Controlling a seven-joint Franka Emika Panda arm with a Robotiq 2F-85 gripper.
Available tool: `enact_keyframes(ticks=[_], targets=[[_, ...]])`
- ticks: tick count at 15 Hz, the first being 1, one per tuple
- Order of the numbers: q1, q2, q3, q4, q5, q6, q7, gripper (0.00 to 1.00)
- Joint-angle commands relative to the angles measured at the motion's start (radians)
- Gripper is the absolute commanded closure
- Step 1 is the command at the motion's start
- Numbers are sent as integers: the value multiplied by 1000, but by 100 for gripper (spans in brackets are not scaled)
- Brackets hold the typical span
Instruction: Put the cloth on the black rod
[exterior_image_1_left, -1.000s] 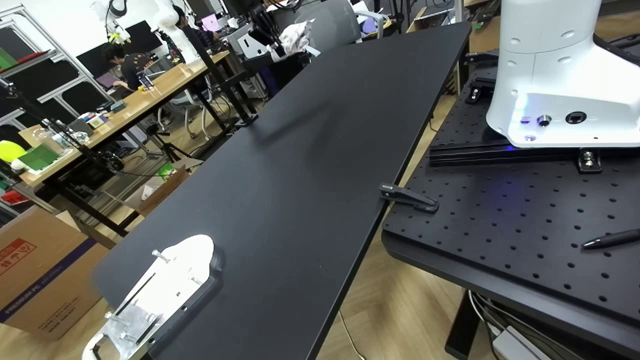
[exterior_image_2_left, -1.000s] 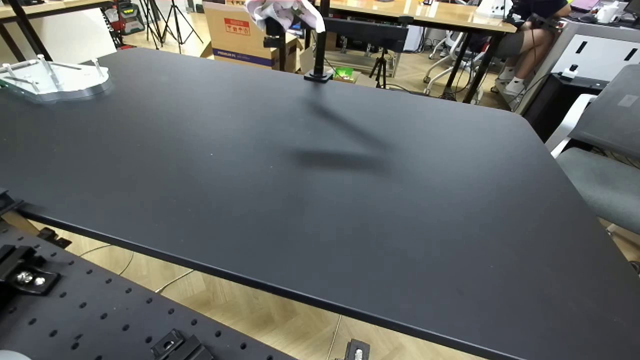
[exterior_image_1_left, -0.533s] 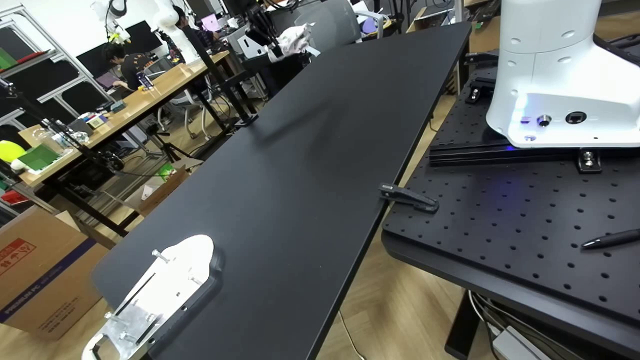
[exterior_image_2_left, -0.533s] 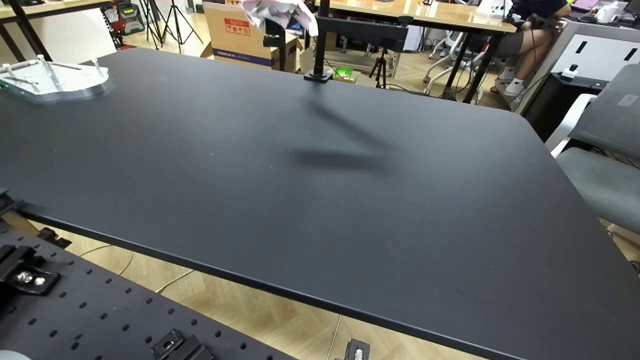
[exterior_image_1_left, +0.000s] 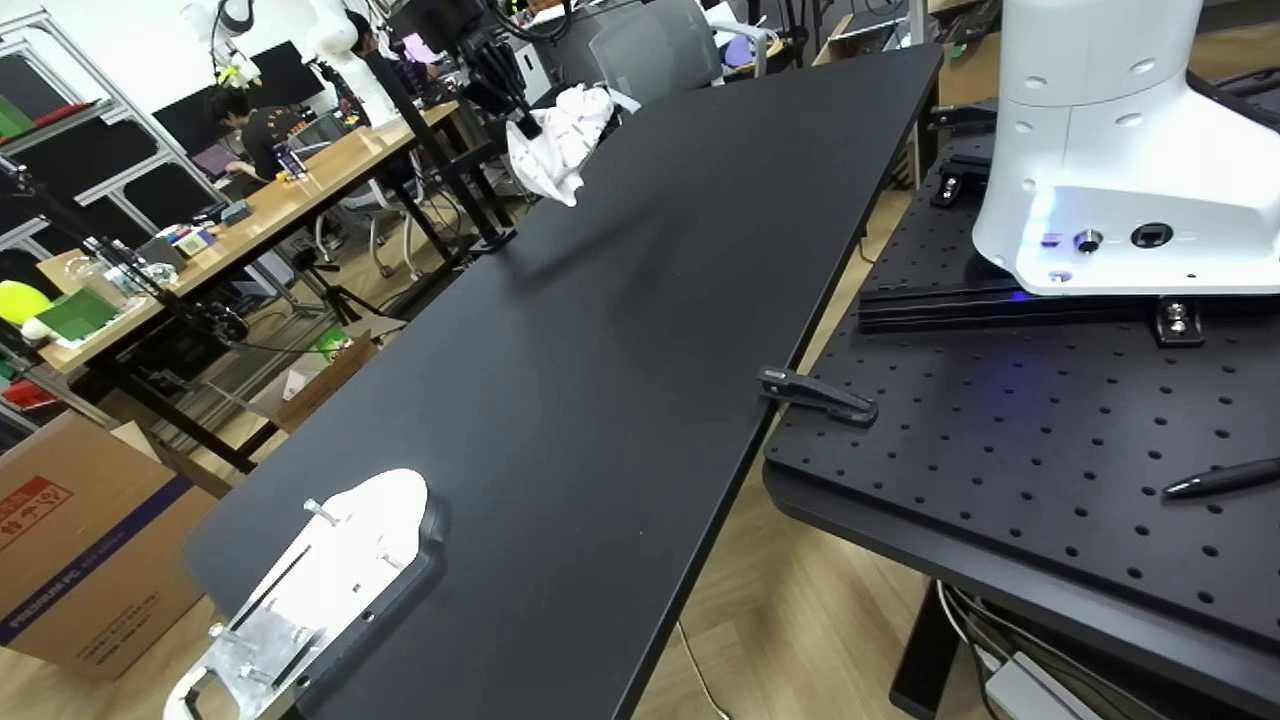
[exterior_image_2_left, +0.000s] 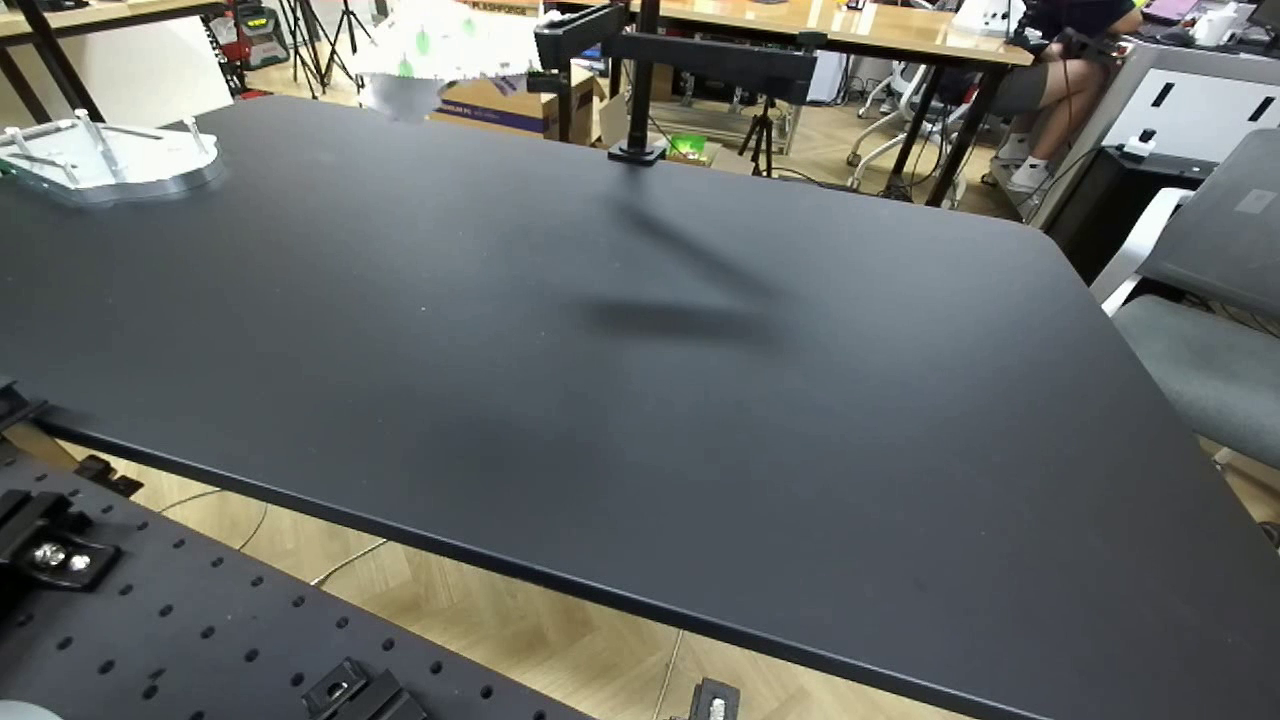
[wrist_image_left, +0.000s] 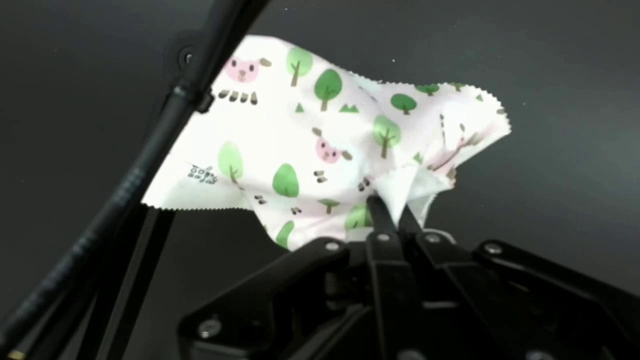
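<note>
- The table (exterior_image_2_left: 600, 420) is spreading beneath the black rod (exterior_image_2_left: 712, 62), which an upright post (exterior_image_2_left: 640, 115) is bearing.
- The cloth (wrist_image_left: 310, 135) is hanging beside the rod, contact being unclear, presumably awaiting draping.
- The pincer (wrist_image_left: 394, 215) is pinching one gathered fold, seemingly leaving the rest loose for falling over the rod.
- Well apart from the rod, a pegged plate (exterior_image_1_left: 330, 570) is lying, seemingly unneeded.

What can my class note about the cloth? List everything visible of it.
The cloth is thin-looking white fabric printed with green trees and pink animal faces, its edges zigzag-cut. The gripper pinches it near its lower edge in the wrist view, bunching folds there; the rest spreads loosely. In both exterior views it hangs above the table. A black cable hides part of it; whether the cloth touches the black rod, I cannot tell.
</note>
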Motion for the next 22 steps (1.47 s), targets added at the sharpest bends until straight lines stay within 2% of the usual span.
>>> enact_keyframes(ticks=[1,10,14,22], targets=[[-7,-15,-9,21,-20,-20,49,99],[-72,-122,-78,21,-53,-8,98,99],[-106,-180,-107,19,-52,-40,103,99],[-141,-148,-137,42,-50,-100,98,99]])
